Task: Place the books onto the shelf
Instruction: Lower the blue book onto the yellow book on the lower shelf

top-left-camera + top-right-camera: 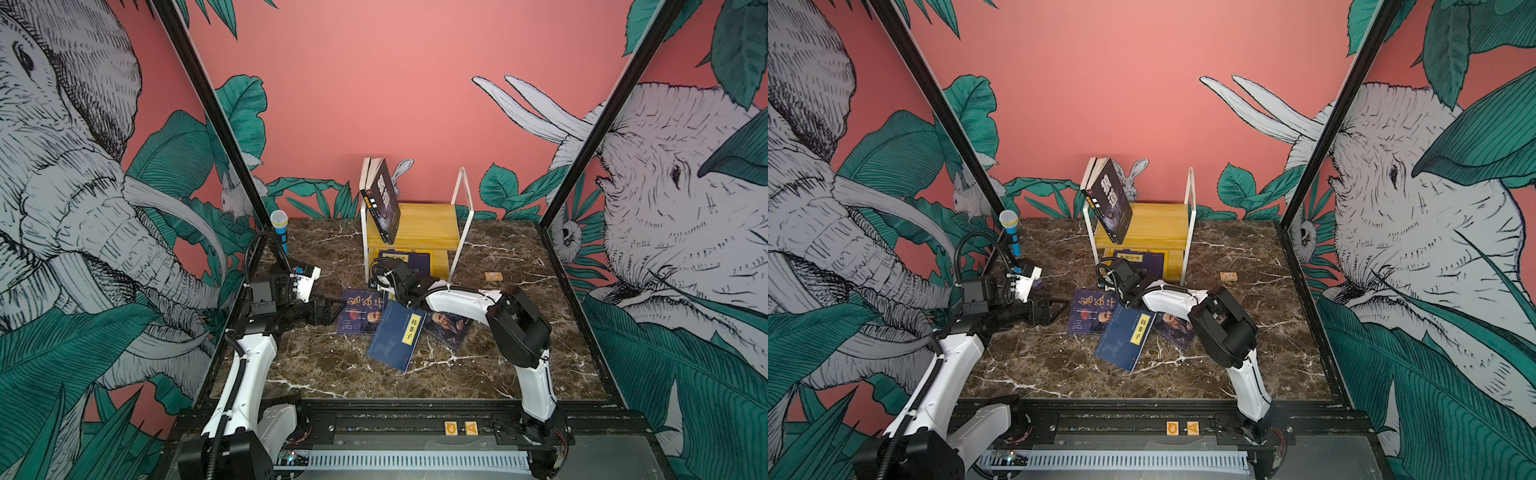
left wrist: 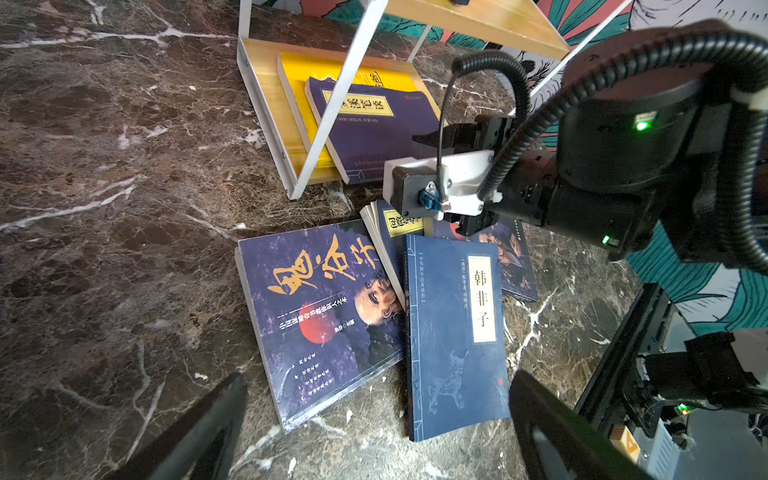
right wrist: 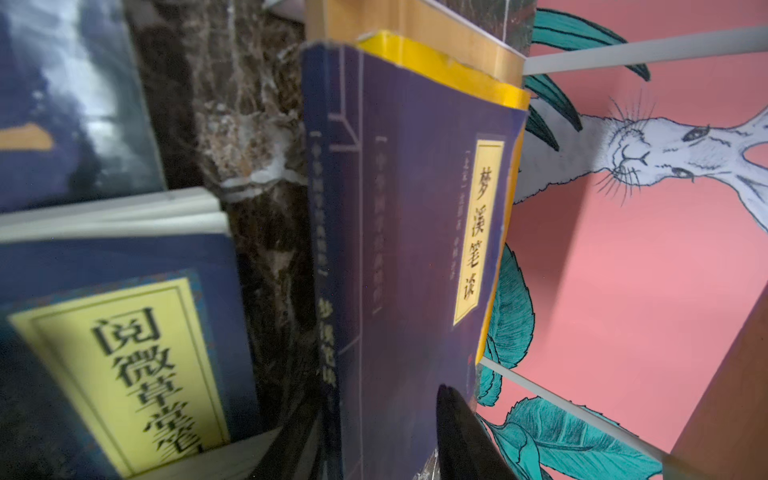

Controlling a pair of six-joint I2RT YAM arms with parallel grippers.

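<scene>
Table [image 1: 316,365]: you are looking at dark marble with white veins, carrying the loose books and the shelf.
Blue book with the yellow label [image 1: 397,334]: it is lying flat and tilted at the near edge of the pile, overlapping the books beside it.
Two navy portrait books: one [image 1: 359,311] is lying flat to the left of the blue book, partly under it; the other [image 1: 451,328] is showing from under the right arm.
Left gripper [image 1: 332,309]: you are holding it low, just left of the pile, with its jaws spread wide and nothing between them.
Small navy book [image 2: 401,220]: it is poking out between the pile and the shelf, mostly covered.
Right gripper [image 2: 432,139]: you are reaching it to the front of the shelf's lower board; its jaws are standing parted at the near corner of the purple-navy book, and you cannot tell whether they are touching it.
Purple-navy book [image 2: 374,124]: it is lying flat on the lower board, on top of a yellow book [image 2: 299,70], its near end overhanging the board.
Shelf [image 1: 424,226]: it is standing at the far middle of the table.
Black book [image 1: 384,199]: it is leaning tilted on the top board, against the left frame.
</scene>
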